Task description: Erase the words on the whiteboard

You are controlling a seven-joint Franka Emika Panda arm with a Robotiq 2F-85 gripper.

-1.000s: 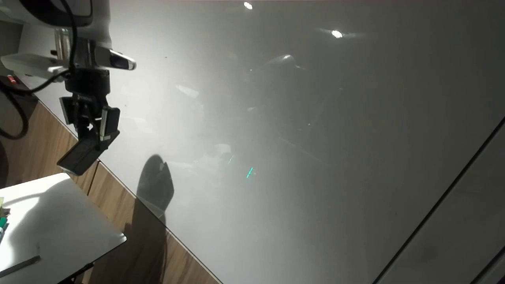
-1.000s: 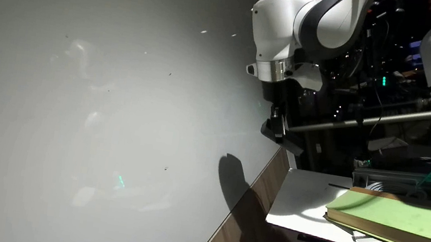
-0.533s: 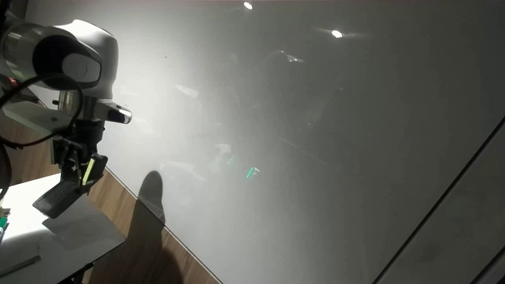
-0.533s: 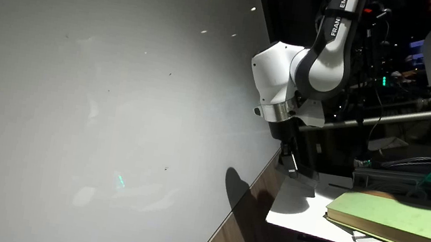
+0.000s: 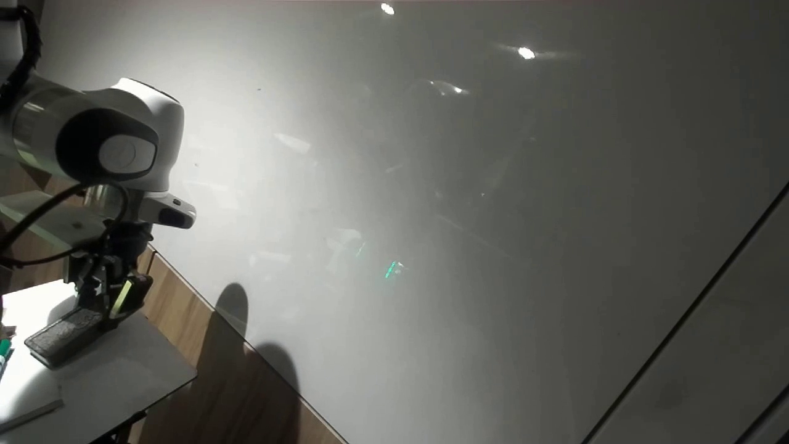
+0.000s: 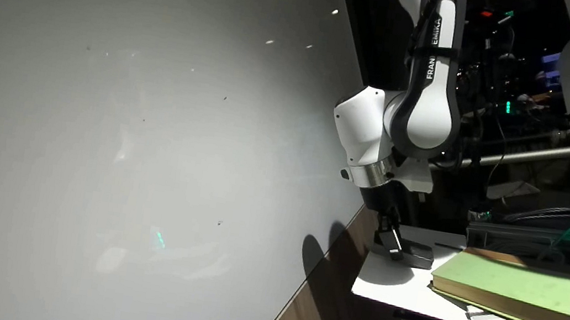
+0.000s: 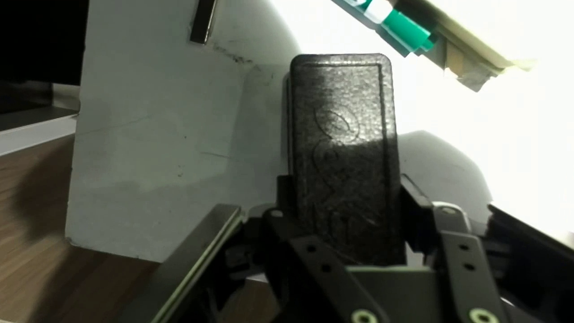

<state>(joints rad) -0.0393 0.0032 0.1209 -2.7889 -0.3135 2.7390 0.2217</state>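
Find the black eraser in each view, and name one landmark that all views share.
In an exterior view: eraser, lower left.
In an exterior view: eraser, right of centre, below middle.
In the wrist view: eraser, just right of centre.
Shared landmark: white table behind it.

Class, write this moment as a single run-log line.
Gripper: holds eraser | place: over table, contact unclear | whiteboard: apart from eraser, no legible words

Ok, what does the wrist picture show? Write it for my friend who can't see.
The robot's end effector grips a dark rectangular eraser, with a white table behind it. A green-capped marker lies toward the upper right; brown wood shows at lower left.
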